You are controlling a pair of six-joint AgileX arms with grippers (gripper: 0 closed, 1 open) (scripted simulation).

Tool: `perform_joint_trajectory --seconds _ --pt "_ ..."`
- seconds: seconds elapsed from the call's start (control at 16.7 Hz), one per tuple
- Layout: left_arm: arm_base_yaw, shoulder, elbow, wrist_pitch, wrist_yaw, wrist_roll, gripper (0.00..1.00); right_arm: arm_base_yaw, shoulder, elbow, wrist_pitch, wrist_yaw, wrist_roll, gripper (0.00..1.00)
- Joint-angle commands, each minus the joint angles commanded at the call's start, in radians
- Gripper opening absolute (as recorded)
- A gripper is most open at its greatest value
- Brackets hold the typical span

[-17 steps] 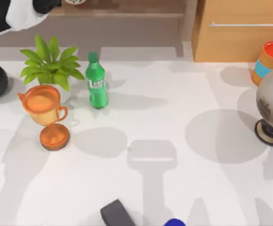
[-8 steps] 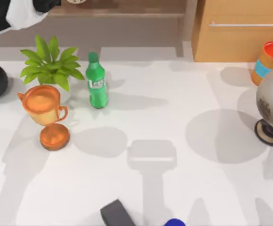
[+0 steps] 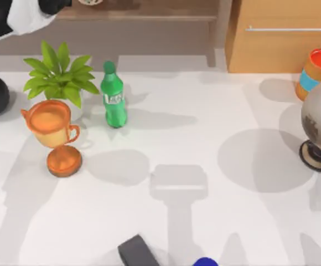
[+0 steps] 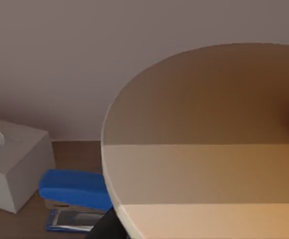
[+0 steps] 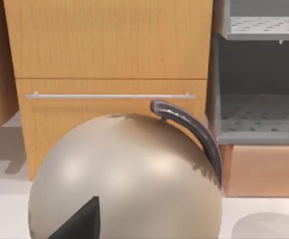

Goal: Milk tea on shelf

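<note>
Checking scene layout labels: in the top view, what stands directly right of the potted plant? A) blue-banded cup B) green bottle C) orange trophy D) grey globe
B: the green bottle stands upright just right of the potted plant, while the orange trophy sits in front of the plant.

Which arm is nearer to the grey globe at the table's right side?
Right. Its wrist view has the globe close in front; the left arm is at the far left corner, by the shelf.
</note>
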Motion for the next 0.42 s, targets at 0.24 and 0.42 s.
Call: perform_joint_trajectory --seconds 0.24,0.42 --pt "0.0 0.0 0.0 0.0 0.0 0.0 1.0 0.0 0.0 0.0 0.0 0.0 0.0 1.0" --pt "0.0 0.0 0.0 0.0 0.0 0.0 1.0 0.0 0.0 0.0 0.0 0.0 0.0 1.0"
